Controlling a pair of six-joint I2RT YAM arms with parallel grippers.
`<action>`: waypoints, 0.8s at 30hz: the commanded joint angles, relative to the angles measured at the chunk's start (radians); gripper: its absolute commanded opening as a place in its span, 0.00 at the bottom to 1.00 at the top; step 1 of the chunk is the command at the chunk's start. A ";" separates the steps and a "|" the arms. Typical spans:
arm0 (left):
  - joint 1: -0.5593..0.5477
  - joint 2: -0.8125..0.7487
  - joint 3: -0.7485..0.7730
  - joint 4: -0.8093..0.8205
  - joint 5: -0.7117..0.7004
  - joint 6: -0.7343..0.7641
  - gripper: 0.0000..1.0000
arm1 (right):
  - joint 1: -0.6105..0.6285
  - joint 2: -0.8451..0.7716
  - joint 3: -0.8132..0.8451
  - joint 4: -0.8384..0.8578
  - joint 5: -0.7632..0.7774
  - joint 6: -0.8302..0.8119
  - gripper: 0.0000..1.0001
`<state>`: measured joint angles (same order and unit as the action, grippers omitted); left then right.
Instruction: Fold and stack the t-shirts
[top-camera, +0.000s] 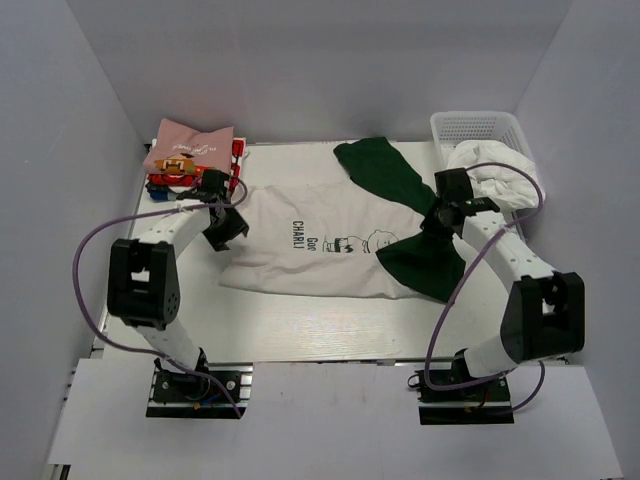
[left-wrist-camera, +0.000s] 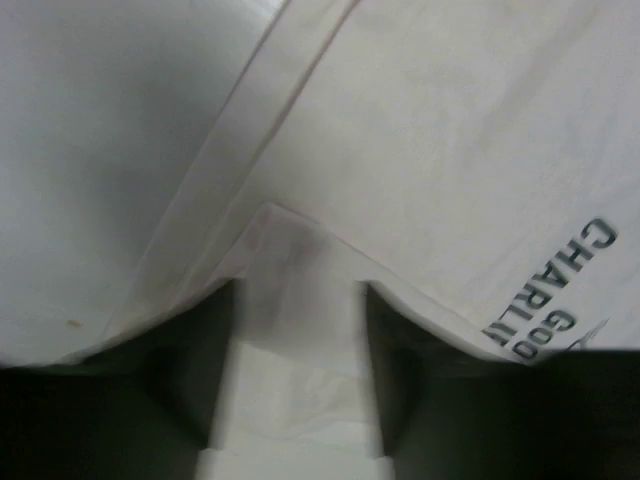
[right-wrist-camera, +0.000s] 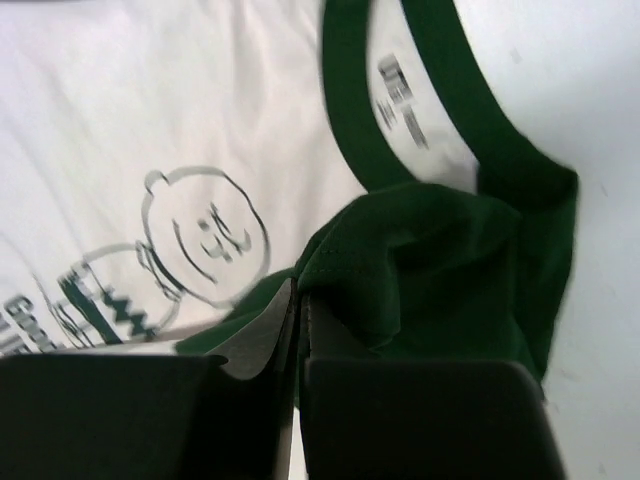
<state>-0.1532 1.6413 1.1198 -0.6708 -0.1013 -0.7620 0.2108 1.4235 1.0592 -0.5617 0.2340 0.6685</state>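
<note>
Barely begun: off-white shirt (top-camera: 310, 255) spread unfolded just beside the folded stack (top-camera: 190, 155). Right gripper (right-wrist-camera: 297, 310) closed on its green sleeve (right-wrist-camera: 430, 270), far from the stack; left gripper (left-wrist-camera: 300, 310) partly open over the hem corner (left-wrist-camera: 290, 240) nearest the stack, clamping nothing.

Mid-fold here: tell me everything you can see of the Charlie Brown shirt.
The Charlie Brown shirt lies mostly flat across the table, neck toward the right arm. Off-white soft knit body, black cartoon print, dark green neckband and sleeves. A corner at its hem end sits between the left gripper's parted fingers; the right gripper is shut on bunched green sleeve fabric.
</note>
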 joint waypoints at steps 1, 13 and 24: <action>0.030 0.098 0.141 -0.093 -0.006 0.050 0.79 | -0.011 0.060 0.102 0.095 0.004 -0.027 0.00; 0.021 -0.078 -0.097 0.115 0.104 0.101 0.88 | -0.011 0.015 -0.005 0.131 -0.052 -0.073 0.00; 0.007 -0.037 -0.106 0.212 0.213 0.132 0.00 | -0.013 -0.003 -0.014 0.112 -0.055 -0.072 0.00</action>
<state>-0.1413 1.6077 1.0164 -0.5102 0.0452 -0.6498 0.2028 1.4631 1.0489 -0.4648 0.1761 0.5987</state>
